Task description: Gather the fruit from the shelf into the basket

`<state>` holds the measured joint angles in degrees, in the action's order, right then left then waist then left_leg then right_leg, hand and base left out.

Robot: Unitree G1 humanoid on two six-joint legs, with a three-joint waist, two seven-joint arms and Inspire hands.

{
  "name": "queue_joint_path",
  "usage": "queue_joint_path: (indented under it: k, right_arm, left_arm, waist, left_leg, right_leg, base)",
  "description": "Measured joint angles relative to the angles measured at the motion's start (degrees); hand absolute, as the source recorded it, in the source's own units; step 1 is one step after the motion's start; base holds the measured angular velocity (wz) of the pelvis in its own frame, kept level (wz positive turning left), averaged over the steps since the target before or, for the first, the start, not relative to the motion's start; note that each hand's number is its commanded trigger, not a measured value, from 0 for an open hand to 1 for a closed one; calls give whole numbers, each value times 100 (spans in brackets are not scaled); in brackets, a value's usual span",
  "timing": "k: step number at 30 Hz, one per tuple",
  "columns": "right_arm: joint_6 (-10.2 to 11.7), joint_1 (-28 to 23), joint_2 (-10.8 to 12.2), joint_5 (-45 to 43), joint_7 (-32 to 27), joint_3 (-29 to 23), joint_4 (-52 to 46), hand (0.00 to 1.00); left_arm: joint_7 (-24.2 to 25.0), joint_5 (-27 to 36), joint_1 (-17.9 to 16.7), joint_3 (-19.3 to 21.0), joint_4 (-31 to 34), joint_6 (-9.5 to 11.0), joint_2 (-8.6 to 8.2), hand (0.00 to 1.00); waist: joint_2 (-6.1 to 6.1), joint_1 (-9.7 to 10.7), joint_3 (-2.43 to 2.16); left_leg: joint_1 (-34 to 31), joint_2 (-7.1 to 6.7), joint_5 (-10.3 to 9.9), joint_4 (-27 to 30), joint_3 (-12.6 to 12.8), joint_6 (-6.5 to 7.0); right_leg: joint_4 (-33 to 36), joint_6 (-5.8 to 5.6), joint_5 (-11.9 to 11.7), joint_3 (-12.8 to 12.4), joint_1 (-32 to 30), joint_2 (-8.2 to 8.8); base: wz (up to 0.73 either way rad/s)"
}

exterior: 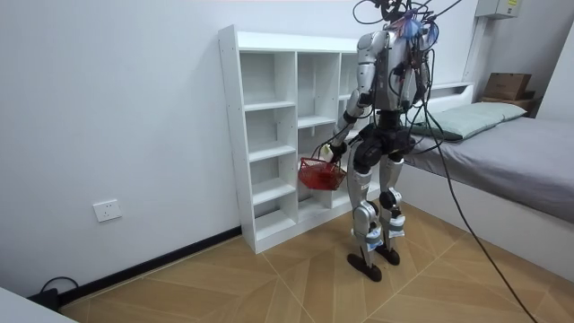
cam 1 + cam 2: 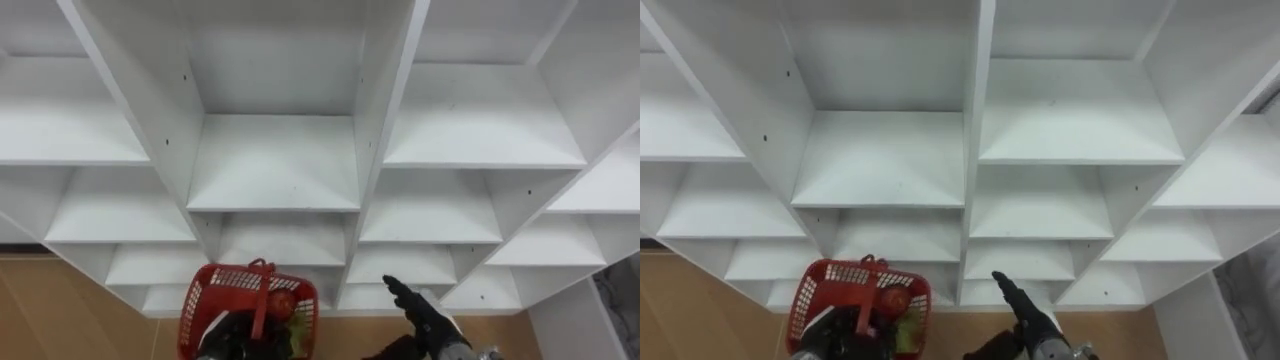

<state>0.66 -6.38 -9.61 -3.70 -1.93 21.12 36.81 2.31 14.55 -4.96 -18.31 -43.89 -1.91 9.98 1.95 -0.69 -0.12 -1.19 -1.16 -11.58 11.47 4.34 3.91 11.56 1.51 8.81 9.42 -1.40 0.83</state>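
Bright, even rm light is falling on the white closet (image 2: 275, 160). Soft grey shadows are sitting under shelves above the right hand (image 2: 428, 320) fingers (image 2: 398, 292); darker shade is pooling inside the basket (image 2: 200, 300), left of them. Shelf lines are splaying twd the edges.

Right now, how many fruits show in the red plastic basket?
2: a round red fruit by the handle, a green fruit beside it; the left hand may hide others.

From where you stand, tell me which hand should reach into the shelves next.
Right. The right hand is free, fingers straight, pointing at the lower compartments of the closet. The left hand is busy holding the red basket, which carries fruit.
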Motion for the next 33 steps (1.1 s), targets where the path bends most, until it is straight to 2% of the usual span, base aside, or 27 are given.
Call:
queue_joint_path:
  k: [3,7,11,15,20,28,30,31,33]
  right_arm:
    - [98,-164,-1,17,-62,-216,125,0]
    - [296,-286,-4,109,-206,-519,641,0]
    - [334,-321,-4,128,-311,-633,1114,0]
    - [417,-382,-5,135,-366,-699,1479,0]
    - [482,-440,-2,146,-450,-1029,1655,0]
    - [485,-546,35,480,-569,-1467,2087,0]
    - [483,-531,54,623,-555,-1600,2244,0]
    - [472,-532,57,652,-536,-1666,2445,0]
    - [455,-506,64,790,-489,-1800,2690,0]
  left_arm:
    - [-89,-185,-187,110,-58,8,13,100]
    - [-210,-178,-403,487,-244,77,-3,100]
    - [-291,-178,-423,696,-580,214,1,100]
    - [-344,-178,-482,808,-788,231,6,100]
    - [-401,-180,-497,1015,-837,247,2,100]
    - [-572,-404,-503,1166,-1361,294,-3,100]
    - [-578,-443,-547,1250,-1463,293,-7,100]
    - [-578,-577,-621,1392,-1466,291,-23,100]
    - [-579,-707,-679,1561,-1470,264,-35,100]
  waist:
    - [-5,35,12]
    - [-1,15,17]
    - [-12,14,22]
    - [-26,23,25]
    - [-94,32,65]
    - [-154,56,43]
    - [-182,52,61]
    - [-181,59,31]
    - [-183,58,24]
  left_leg:
    - [62,-6,-1,-39,-5,-1]
    - [170,-6,5,-105,16,-10]
    - [174,-9,5,-106,23,-9]
    - [191,-10,5,-120,22,-10]
    - [296,-10,5,-209,27,-10]
    - [512,0,-2,-323,148,-14]
    - [578,4,-10,-332,163,-16]
    - [592,7,-20,-331,173,-19]
    - [591,7,-21,-323,170,-20]
  right_leg:
    - [-53,-1,1,-7,73,-2]
    - [-111,-6,4,-70,166,-21]
    - [-139,-9,6,-75,164,-23]
    - [-189,-12,3,-70,184,-30]
    - [-207,-15,3,-94,238,-36]
    - [-210,-32,13,-190,384,-57]
    - [-217,-32,14,-226,437,-89]
    - [-238,-32,14,-232,455,-94]
    - [-282,-31,12,-224,486,-94]
  base:
    - [1]
    - [-4]
    - [0]
    - [0]
    - [-2]
    - [-7]
    - [-7]
    - [-5]
    - [0]
